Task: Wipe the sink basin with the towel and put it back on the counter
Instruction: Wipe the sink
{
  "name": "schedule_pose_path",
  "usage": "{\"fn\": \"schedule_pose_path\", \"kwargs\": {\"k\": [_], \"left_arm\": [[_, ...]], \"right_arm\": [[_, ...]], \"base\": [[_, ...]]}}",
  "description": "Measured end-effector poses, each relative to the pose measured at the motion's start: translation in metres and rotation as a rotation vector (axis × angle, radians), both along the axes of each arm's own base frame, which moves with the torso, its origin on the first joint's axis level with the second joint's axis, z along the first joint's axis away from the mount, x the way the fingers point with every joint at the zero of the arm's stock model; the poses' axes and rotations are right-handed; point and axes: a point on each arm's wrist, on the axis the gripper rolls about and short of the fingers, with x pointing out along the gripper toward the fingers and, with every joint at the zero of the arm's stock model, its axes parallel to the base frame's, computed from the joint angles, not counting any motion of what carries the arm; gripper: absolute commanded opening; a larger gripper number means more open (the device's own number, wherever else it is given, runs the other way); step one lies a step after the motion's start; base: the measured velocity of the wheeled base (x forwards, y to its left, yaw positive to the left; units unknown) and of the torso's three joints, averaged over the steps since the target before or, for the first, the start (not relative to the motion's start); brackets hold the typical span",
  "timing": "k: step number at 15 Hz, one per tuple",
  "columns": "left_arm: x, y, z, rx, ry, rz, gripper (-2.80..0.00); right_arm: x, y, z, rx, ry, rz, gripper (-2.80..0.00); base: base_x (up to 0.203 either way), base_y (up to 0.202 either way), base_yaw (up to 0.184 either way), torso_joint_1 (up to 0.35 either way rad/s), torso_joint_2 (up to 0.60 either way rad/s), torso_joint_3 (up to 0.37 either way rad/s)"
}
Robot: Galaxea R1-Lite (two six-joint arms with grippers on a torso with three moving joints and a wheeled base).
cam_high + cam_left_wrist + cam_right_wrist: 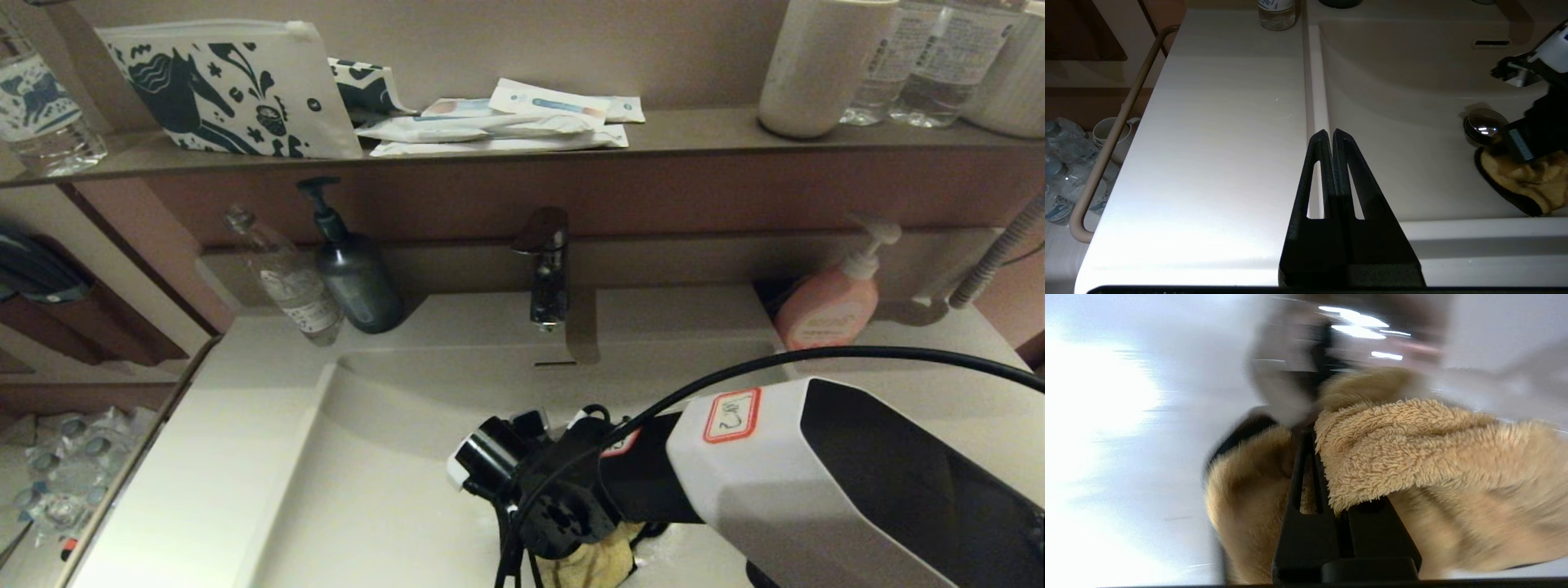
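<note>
The mustard-yellow towel point(589, 563) lies bunched on the floor of the off-white sink basin point(392, 482), under my right wrist. My right gripper point(1312, 435) is shut on the towel point(1396, 445), whose fluffy folds drape over the right finger. From the left wrist view the towel point(1523, 179) sits right beside the chrome drain plug point(1481, 125), with the right arm's black wrist above it. My left gripper point(1330, 132) hangs shut and empty over the seam between the left counter point(1216, 122) and the basin point(1412, 122). The overflow slot point(555, 363) shows in the rear wall.
A chrome faucet point(545, 269) stands behind the basin. A dark pump bottle point(353, 273) and a clear bottle point(292, 282) stand at the back left, a pink soap bottle point(833, 298) at the back right. A rail point(1114, 130) runs along the counter's left edge.
</note>
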Motion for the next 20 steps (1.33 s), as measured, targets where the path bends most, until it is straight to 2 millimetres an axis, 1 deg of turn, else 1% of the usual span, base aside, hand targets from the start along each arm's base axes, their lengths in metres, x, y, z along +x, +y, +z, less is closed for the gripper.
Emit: {"fn": "schedule_pose_path", "kwargs": {"k": [3, 5, 7, 8, 10, 13, 16, 20], "left_arm": [[0.0, 0.0, 0.0, 0.001, 0.0, 0.0, -2.8], [0.0, 0.0, 0.0, 0.0, -0.001, 0.0, -2.8], [0.0, 0.0, 0.0, 0.001, 0.0, 0.0, -2.8], [0.0, 0.0, 0.0, 0.0, 0.0, 0.0, -2.8], [0.0, 0.0, 0.0, 0.0, 0.0, 0.0, -2.8], [0.0, 0.0, 0.0, -0.001, 0.0, 0.0, -2.8], [0.0, 0.0, 0.0, 0.001, 0.0, 0.0, -2.8], [0.0, 0.0, 0.0, 0.001, -0.001, 0.0, -2.8]], "right_arm": [[-0.007, 0.027, 0.004, 0.083, -0.008, 0.061, -2.8], [-0.005, 0.041, 0.007, 0.141, -0.041, 0.083, -2.8], [0.001, 0.053, -0.001, 0.181, -0.11, 0.11, -2.8], [0.007, 0.056, -0.007, 0.181, -0.15, 0.109, -2.8], [0.023, 0.056, -0.014, 0.191, -0.225, 0.098, -2.8], [0.043, 0.048, -0.017, 0.18, -0.281, 0.072, -2.8], [0.055, 0.037, -0.013, 0.155, -0.302, 0.029, -2.8], [0.064, 0.021, -0.002, 0.092, -0.315, 0.0, -2.8]], "base": [[0.0, 0.0, 0.0, 0.0, 0.0, 0.0], [0.0, 0.0, 0.0, 0.0, 0.0, 0.0], [0.0, 0.0, 0.0, 0.0, 0.0, 0.0], [0.0, 0.0, 0.0, 0.0, 0.0, 0.0], [0.0, 0.0, 0.0, 0.0, 0.0, 0.0], [0.0, 0.0, 0.0, 0.0, 0.0, 0.0], [0.0, 0.0, 0.0, 0.0, 0.0, 0.0], [0.0, 0.0, 0.0, 0.0, 0.0, 0.0]]}}
